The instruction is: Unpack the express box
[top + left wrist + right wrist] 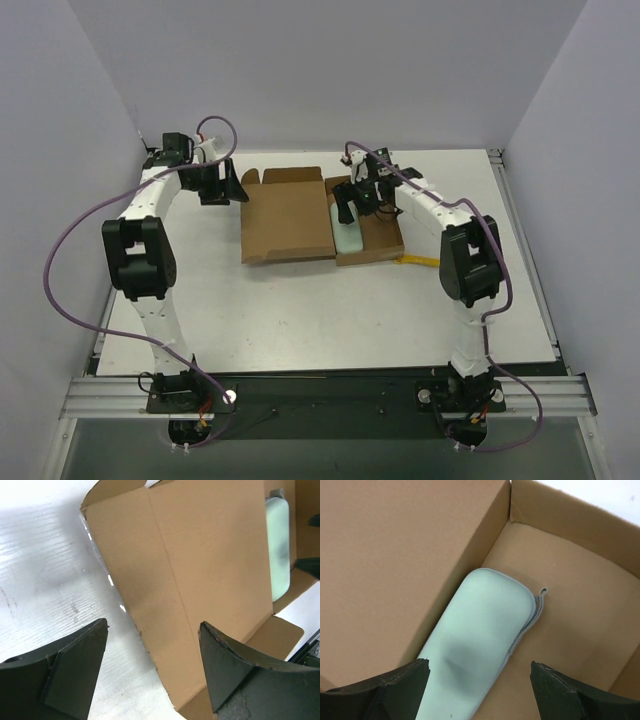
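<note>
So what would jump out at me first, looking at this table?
The brown express box lying wide open mid-table, lid flung to the left. In its tray, against the hinge side, rests a pale green zippered case, with the right gripper poised open above it. A yellow utility knife lies just right of the box.

Express box (pixel 200 580) is being cropped by the left wrist view, green pouch (pixel 480 630) is being cut off at the right wrist view's bottom, and yellow knife (pixel 418 261) is being half-hidden by the right arm (pixel 466 258).
</note>
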Robot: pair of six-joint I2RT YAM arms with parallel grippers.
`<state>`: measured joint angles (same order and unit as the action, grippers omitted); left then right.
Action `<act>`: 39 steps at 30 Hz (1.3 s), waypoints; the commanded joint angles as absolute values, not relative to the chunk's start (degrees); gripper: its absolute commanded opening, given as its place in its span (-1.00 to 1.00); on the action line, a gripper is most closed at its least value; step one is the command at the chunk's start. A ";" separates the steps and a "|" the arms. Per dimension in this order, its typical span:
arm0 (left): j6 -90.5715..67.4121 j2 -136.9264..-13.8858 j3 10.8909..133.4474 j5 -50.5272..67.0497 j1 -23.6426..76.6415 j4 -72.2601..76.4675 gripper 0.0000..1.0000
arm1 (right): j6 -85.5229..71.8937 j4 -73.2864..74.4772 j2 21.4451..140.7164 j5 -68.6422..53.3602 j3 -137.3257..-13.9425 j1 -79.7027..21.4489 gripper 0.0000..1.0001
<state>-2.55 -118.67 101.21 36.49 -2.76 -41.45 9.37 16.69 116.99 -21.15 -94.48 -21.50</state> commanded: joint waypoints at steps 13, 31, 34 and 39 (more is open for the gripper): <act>-5.18 -116.01 100.28 41.75 -2.73 -38.58 0.66 | 1.05 17.14 124.80 -15.04 -97.91 -25.66 1.00; -6.94 -116.46 99.84 43.42 -2.29 -37.88 0.65 | 6.77 18.02 126.13 -24.43 -94.83 -24.96 0.46; -6.68 -116.28 99.76 43.16 -2.29 -38.06 0.65 | 7.64 18.28 123.93 -25.83 -94.66 -23.82 0.26; -6.15 -116.54 99.75 42.89 -2.20 -38.32 0.65 | 9.58 19.68 119.27 -28.21 -94.57 -21.62 -0.05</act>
<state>-6.85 -118.17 99.94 42.06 -2.55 -39.62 6.13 14.24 124.01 -25.91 -95.96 -22.98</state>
